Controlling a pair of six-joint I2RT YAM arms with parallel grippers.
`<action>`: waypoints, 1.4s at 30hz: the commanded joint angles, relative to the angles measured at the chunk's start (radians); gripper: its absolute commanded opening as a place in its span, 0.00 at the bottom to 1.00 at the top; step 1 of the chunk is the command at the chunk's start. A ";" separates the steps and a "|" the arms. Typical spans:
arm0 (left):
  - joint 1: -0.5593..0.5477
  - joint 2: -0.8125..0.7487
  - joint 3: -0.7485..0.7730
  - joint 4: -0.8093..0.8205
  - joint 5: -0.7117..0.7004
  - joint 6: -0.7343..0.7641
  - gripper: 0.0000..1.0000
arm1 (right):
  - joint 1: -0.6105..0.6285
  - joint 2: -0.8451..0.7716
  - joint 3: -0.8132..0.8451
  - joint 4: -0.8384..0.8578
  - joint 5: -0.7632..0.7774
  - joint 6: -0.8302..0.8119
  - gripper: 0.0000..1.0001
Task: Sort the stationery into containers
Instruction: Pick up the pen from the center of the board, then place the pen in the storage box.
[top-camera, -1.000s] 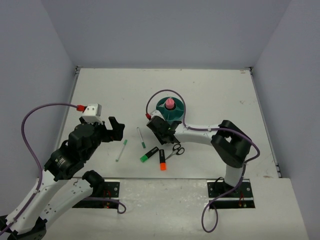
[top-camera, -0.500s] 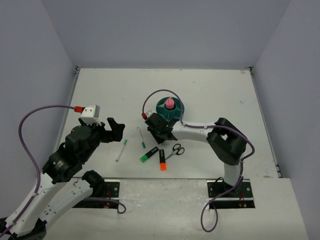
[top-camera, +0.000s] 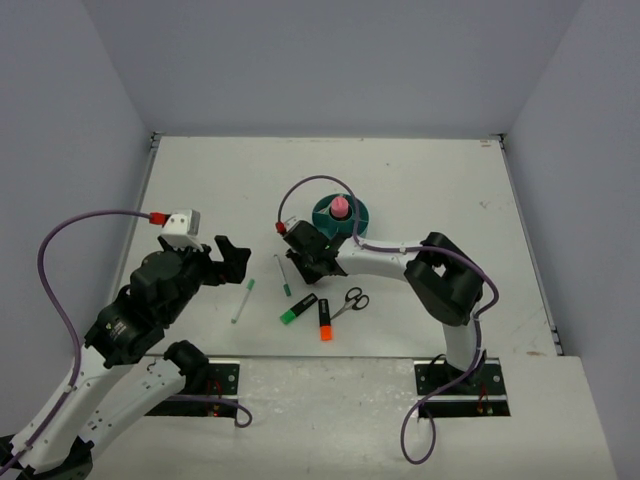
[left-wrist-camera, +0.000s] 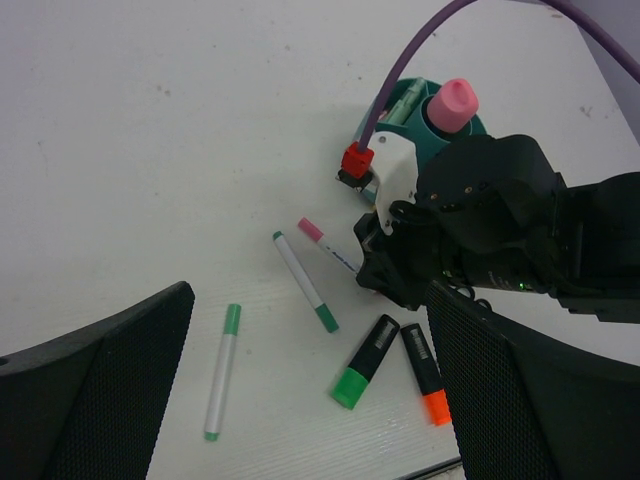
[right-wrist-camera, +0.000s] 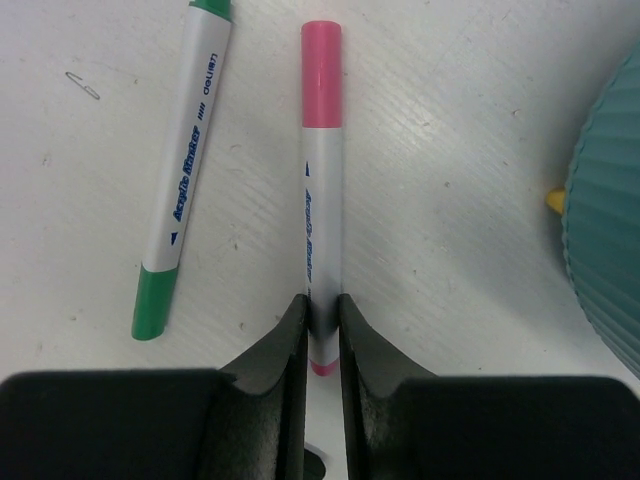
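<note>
Near-left: left tool (top-camera: 232, 258) spread wide, idle above the surface (top-camera: 420, 180). Centre: right tool (right-wrist-camera: 322, 310) — half open a second back — now pinches the pink-tipped pen (right-wrist-camera: 322, 200), which lies flat just left of the teal organizer (right-wrist-camera: 605, 250). Grip looks made — lift next.

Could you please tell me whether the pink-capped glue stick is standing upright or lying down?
Upright: the glue stick stands in the teal organizer, with its pink cap pointing up.

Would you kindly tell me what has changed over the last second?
The right hand slid left, away from the teal organizer, and closed on the pink-tipped pen. The left hand, open, the highlighters and the scissors stayed put.
</note>
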 joint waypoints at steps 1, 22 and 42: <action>-0.001 0.005 0.002 0.027 0.000 0.021 1.00 | 0.007 -0.073 -0.017 -0.030 -0.019 0.043 0.00; -0.001 0.070 -0.199 0.561 0.497 -0.252 1.00 | 0.110 -0.779 -0.405 0.226 -0.095 0.096 0.00; -0.002 0.196 -0.262 0.932 0.797 -0.365 0.38 | 0.193 -0.944 -0.432 0.287 -0.118 0.067 0.00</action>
